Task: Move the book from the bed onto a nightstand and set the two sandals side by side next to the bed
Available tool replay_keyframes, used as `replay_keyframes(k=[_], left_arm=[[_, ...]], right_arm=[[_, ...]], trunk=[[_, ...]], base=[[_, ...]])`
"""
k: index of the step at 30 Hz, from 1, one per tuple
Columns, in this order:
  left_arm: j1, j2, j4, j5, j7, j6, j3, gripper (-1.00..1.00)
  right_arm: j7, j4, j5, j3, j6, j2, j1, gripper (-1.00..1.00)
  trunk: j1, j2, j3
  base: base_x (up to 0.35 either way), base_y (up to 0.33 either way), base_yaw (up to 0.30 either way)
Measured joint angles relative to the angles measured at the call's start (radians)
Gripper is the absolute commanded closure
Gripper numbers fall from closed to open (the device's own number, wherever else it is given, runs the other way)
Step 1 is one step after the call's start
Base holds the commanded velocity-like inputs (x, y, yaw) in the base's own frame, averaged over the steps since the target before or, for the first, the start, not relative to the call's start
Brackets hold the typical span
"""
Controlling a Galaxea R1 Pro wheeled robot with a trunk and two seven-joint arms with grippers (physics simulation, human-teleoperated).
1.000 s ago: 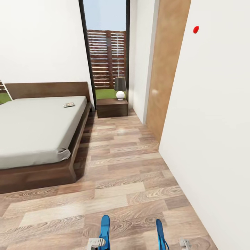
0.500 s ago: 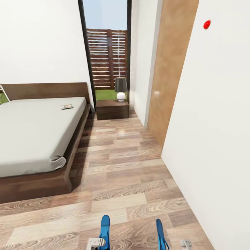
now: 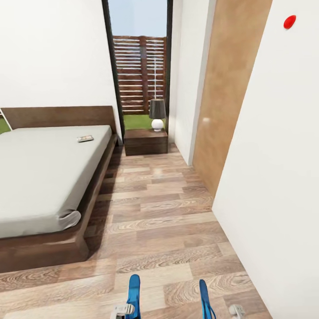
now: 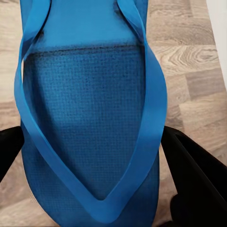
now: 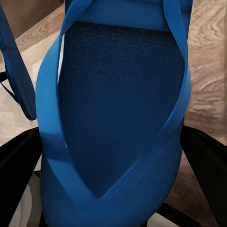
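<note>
Two bright-blue sandals stand on edge at the bottom of the head view, one (image 3: 134,294) in my left gripper and one (image 3: 204,297) in my right. My left gripper (image 4: 94,163) is shut on its sandal (image 4: 90,118), with a black finger at each side. My right gripper (image 5: 116,165) is shut on the other sandal (image 5: 118,109). The book (image 3: 85,138) lies on the off-white bed (image 3: 40,177) near the headboard. The dark nightstand (image 3: 145,141) stands beside the bed under the window.
A grey lamp (image 3: 157,114) with a white round base sits on the nightstand. A white wall (image 3: 274,177) and a wooden door (image 3: 226,102) close off the right side. Wood-plank floor (image 3: 155,212) runs between the bed frame and that wall.
The camera has moved forward and turned a little: the bed, nightstand and door sit differently in the picture. Both sandals stay in the grippers as before.
</note>
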Motion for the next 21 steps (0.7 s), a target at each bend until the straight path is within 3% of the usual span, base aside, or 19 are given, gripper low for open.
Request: replay_keyframes(k=[21], left_arm=[[0.0,0.0,0.0,0.0,0.002,0.0,0.0,1.0]], right_arm=[[0.0,0.0,0.0,0.0,0.0,0.0,0.0,1.0]], trunk=[[0.0,0.0,0.0]], base=[[0.329,0.0,0.0]])
